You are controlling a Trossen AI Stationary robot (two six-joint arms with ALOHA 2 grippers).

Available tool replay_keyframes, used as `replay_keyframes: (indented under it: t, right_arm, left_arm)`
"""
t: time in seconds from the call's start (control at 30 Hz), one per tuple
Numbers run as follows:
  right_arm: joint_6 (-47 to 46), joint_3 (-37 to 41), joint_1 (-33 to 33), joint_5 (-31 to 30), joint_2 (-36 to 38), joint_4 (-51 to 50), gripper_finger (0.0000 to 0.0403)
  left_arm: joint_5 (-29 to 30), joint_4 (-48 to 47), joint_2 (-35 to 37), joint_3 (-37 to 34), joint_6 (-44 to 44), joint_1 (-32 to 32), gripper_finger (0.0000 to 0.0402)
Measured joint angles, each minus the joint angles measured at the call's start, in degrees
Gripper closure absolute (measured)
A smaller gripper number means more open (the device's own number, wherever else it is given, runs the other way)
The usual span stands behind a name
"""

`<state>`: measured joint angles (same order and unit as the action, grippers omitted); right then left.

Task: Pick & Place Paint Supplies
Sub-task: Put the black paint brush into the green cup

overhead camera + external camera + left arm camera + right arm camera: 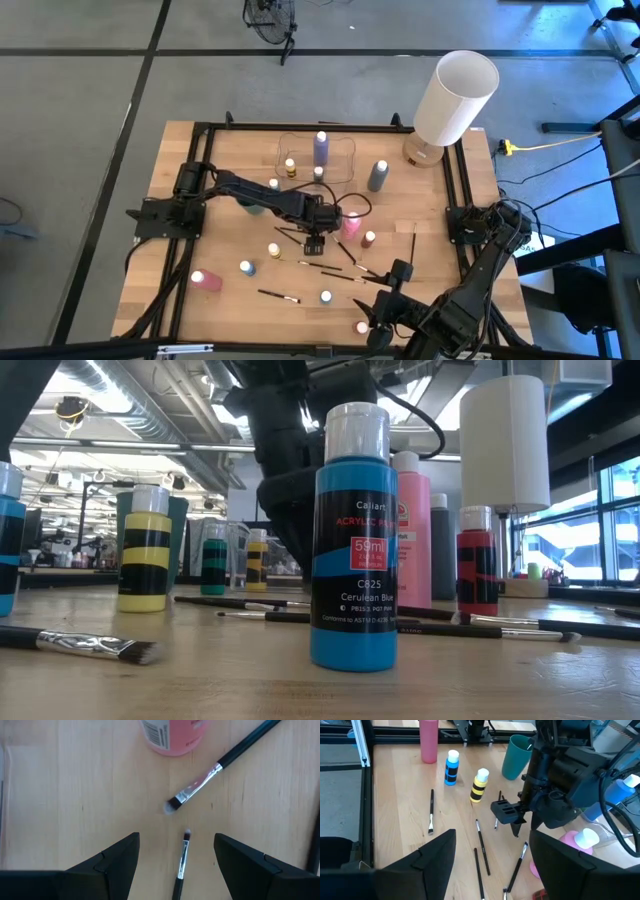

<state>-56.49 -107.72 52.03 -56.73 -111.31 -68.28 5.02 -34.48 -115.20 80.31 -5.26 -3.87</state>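
Your left gripper [313, 243] hangs over the middle of the table [230, 300], fingers spread wide and holding nothing. Look through your left wrist camera: a thin paintbrush [181, 865] lies on the wood right between the two fingers [112, 857], bristles pointing away from the wrist. Just beyond it lies a second brush [220, 765] with a silver ferrule, angled across, its tip near the first one's tip but apart from it. The tall pink bottle [350, 226] stands just beside your gripper.

Your right gripper [392, 290] waits near the table's front edge, fingers open and empty.

More supplies are scattered around: a purple bottle [321, 149] and a grey bottle [377, 176] farther back, another pink bottle [206, 280] standing front-left, and a blue bottle [354, 540] labelled Cerulean Blue standing right before the low camera.
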Motion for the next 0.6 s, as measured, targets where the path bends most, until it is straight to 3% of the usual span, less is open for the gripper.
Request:
replay_keyframes:
  t: [0.6]
  right_arm:
    - [0.00,0.00,0.00,0.02,0.00,0.03,0.0146]
  left_arm:
    - [0.04,0.38,-1.40,-0.02,0.02,-0.15,0.0148]
